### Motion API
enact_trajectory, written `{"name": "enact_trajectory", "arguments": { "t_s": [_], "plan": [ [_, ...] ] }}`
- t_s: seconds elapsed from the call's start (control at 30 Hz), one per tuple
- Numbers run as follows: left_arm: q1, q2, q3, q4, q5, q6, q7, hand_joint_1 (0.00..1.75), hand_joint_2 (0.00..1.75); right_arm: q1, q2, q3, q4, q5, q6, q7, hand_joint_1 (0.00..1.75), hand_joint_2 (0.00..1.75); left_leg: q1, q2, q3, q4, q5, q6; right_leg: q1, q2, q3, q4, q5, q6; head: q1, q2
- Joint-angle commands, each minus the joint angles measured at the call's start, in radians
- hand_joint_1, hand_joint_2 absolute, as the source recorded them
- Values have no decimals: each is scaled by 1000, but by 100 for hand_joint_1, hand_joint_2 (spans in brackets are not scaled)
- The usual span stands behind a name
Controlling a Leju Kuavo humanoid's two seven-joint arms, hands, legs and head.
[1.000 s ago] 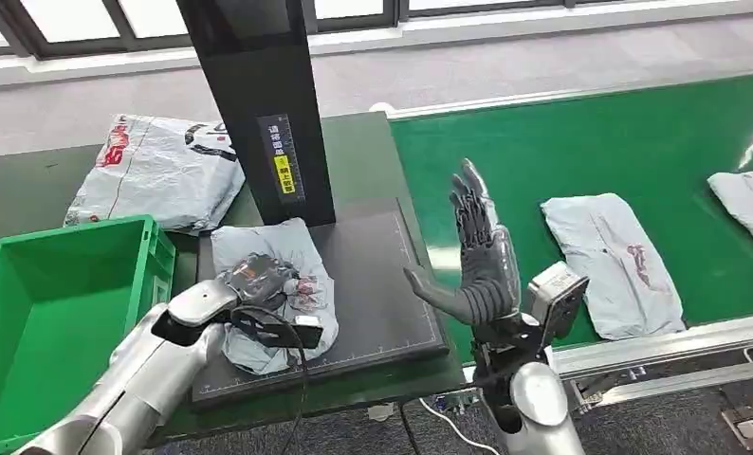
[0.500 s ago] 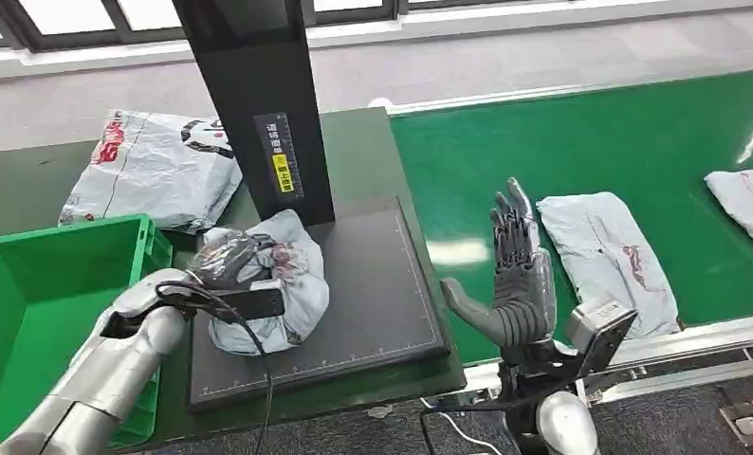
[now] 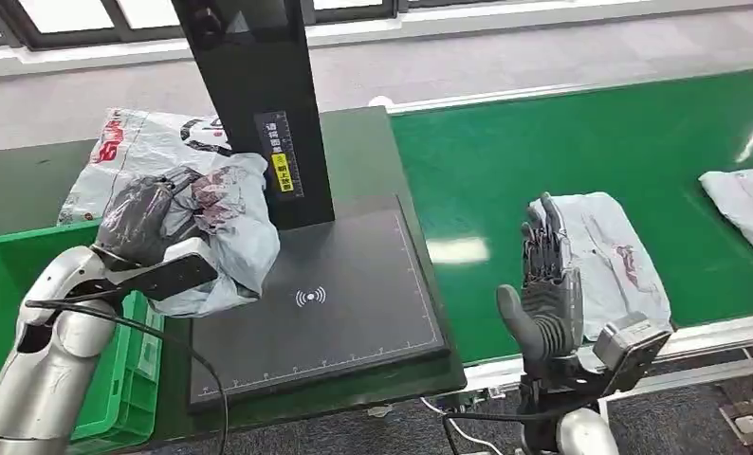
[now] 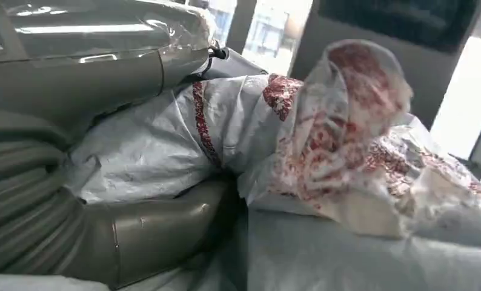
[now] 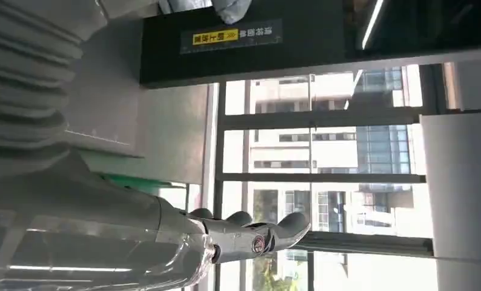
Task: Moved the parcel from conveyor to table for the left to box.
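Head view: the left hand (image 3: 140,220) grips a crumpled grey parcel (image 3: 223,232) with red print, holding it in the air above the left edge of the black scanner pad (image 3: 339,313) and beside the green box (image 3: 12,284). The parcel hangs clear of the pad, close in front of the black upright column (image 3: 254,104) that carries a yellow label. Behind the hand, a second, larger printed bag (image 3: 136,152) lies flat on the dark green surface (image 3: 363,152).

The right hand (image 3: 546,284) stands upright at the near edge of the green conveyor (image 3: 562,142), fingers extended and apart, holding nothing. Just beyond it a flat grey parcel on the belt (image 3: 610,256) lies lengthwise, and another grey parcel at the far right (image 3: 743,204) lies partly cut off by the frame edge.

Left wrist view: the grey ribbed cover and thumb of the left hand (image 4: 99,200) press against the parcel (image 4: 323,151), whose plastic is bunched and folded, with red pattern showing through.

Right wrist view: the right hand (image 5: 250,233) shows extended fingers with open space around them, set against windows; the black column (image 5: 226,36) with its yellow label lies beyond.
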Motion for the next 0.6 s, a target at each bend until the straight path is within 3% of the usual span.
{"name": "enact_trajectory", "arguments": {
  "t_s": [0.03, 0.23, 0.43, 0.6],
  "plan": [
    [0, 82, 159, -123, -175, 88, 101, 175, 175, -1, -31, -41, 29, -21, -3, 5, 0, 0, 1, 4, 0, 0, -1, 0, 1, 3, -1, -1, 0, 0, 0, 0],
    [-22, 163, 236, -42, -430, 131, 214, 175, 175, -10, -35, -29, 57, -22, 5, 1, 0, 0, 1, 5, 1, -1, 0, -1, 2, 3, -1, -1, 1, -1, 0, 0],
    [-18, 177, 242, -33, -467, 122, 233, 175, 175, -17, -40, -28, 64, -28, 13, 2, 0, 0, 3, 3, 1, -1, 0, 0, 4, 1, 0, -2, 0, 0, 0, 0],
    [50, 296, 311, 33, -518, 79, 265, 175, 175, -56, -35, -12, 106, -27, 54, 19, 0, 0, 2, 6, 1, -2, 0, -1, 2, 6, 0, -1, 1, 0, 0, 0]
  ]
}}
